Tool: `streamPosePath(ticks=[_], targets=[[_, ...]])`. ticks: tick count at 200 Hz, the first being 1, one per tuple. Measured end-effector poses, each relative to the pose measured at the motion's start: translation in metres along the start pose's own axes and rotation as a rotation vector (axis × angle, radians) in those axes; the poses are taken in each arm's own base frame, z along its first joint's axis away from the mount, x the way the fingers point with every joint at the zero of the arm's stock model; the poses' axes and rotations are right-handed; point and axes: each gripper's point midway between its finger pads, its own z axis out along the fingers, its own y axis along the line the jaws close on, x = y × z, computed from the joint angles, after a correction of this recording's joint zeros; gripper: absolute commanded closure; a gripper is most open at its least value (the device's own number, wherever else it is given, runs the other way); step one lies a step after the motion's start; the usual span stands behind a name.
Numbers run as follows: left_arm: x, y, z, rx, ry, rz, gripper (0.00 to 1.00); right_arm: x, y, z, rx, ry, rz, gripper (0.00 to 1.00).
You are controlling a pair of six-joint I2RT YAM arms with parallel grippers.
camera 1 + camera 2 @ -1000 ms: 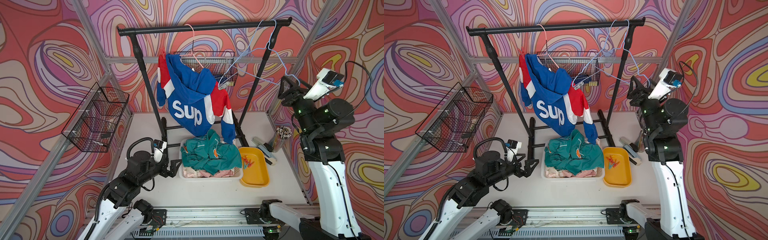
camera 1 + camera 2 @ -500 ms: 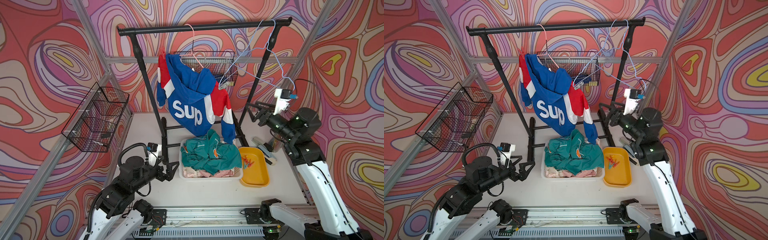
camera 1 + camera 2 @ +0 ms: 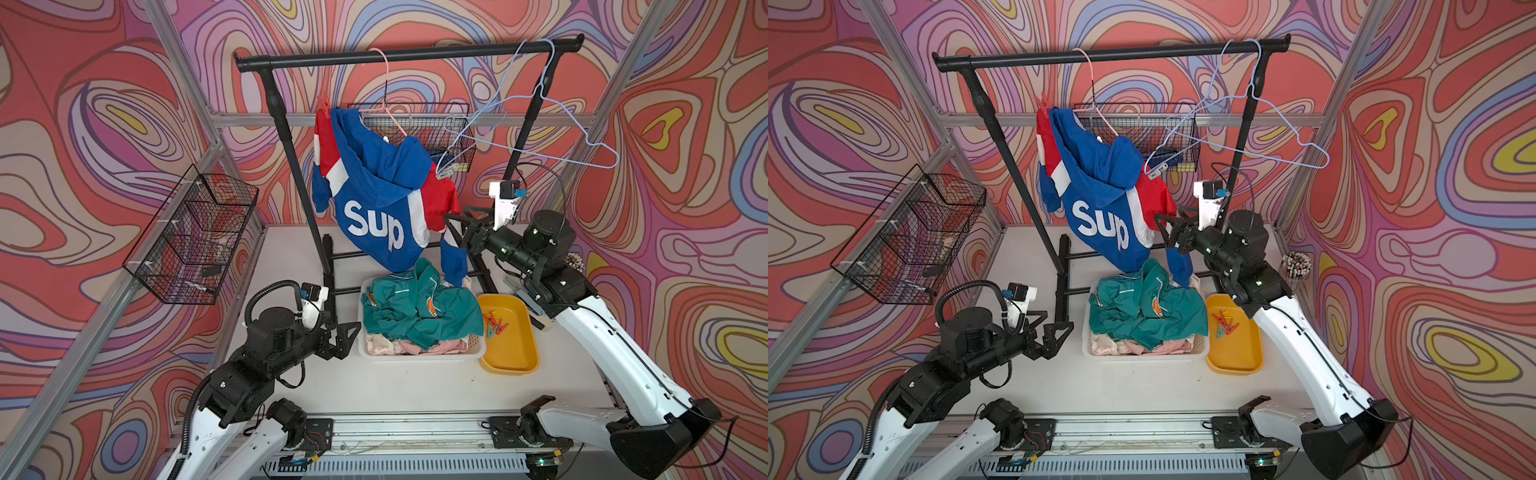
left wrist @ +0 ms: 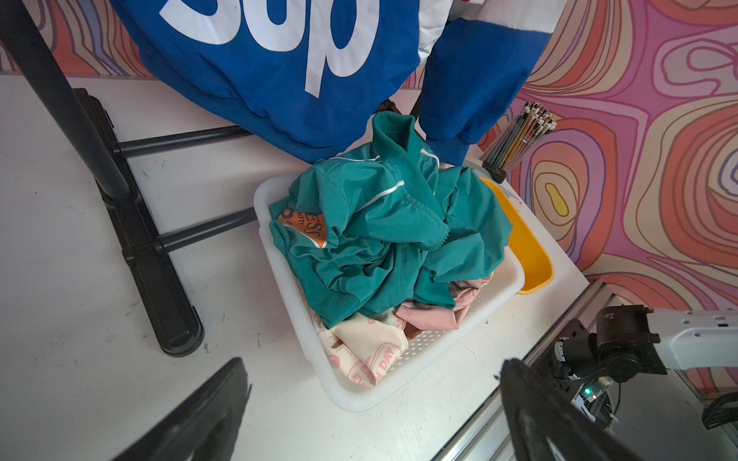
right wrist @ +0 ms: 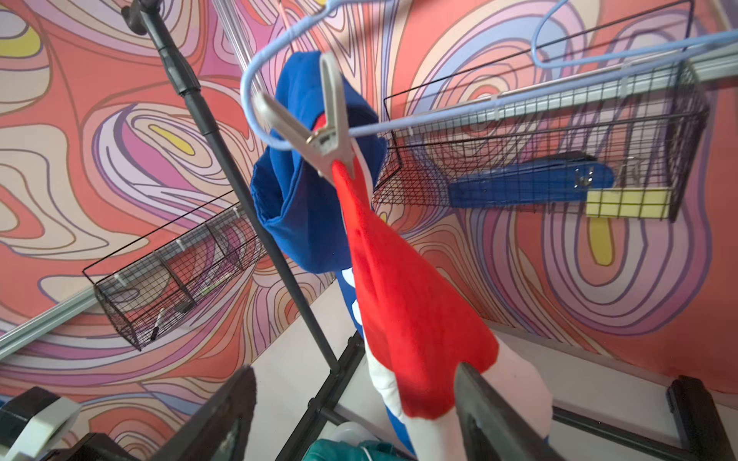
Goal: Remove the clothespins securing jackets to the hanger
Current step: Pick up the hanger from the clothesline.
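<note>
The blue-red-white "Sup" jacket (image 3: 374,208) hangs from the rack. A grey clothespin (image 5: 331,127) pins its red shoulder to a pale blue hanger (image 5: 439,115). A coral-red clothespin (image 3: 323,102) sits at the jacket's other top corner. My right gripper (image 3: 455,224) is open below the grey pin, with the red sleeve (image 5: 407,311) hanging between its fingers, close to one. The teal jacket (image 3: 415,307) lies over the pink jacket (image 4: 359,351) in a white basket (image 3: 415,356). Several clothespins (image 3: 494,324) lie in a yellow tray (image 3: 511,353). My left gripper (image 4: 371,363) is open and empty beside the basket.
The black rack's posts (image 3: 291,158) and feet (image 4: 159,279) stand between the arms. A wire basket (image 5: 559,159) on the back wall holds a dark blue stapler-like object (image 5: 531,185). Another wire basket (image 3: 195,237) hangs on the left wall. A pencil cup (image 3: 1296,266) stands at the right.
The right arm has swung down from high at the right and reached left to the hanging jacket's red sleeve. The left arm has barely moved.
</note>
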Motion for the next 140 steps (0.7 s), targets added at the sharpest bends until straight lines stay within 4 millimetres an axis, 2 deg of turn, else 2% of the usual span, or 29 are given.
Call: streamPosePath(ticks=[20, 65, 103, 140], targets=[[0.002, 0.001, 0.004, -0.005, 0.015, 0.006, 0.00, -0.008, -0.003, 0.002, 0.017, -0.027, -0.016, 0.22], [0.005, 0.003, 0.012, -0.008, 0.046, 0.027, 0.00, -0.024, -0.007, 0.022, 0.030, -0.061, -0.048, 0.25], [0.002, 0.000, 0.017, 0.009, 0.049, 0.046, 0.00, -0.037, -0.007, 0.040, 0.019, -0.077, -0.071, 0.38], [0.002, -0.001, 0.025, 0.017, 0.065, 0.057, 0.00, -0.034, -0.007, 0.054, 0.001, -0.065, -0.080, 0.57]])
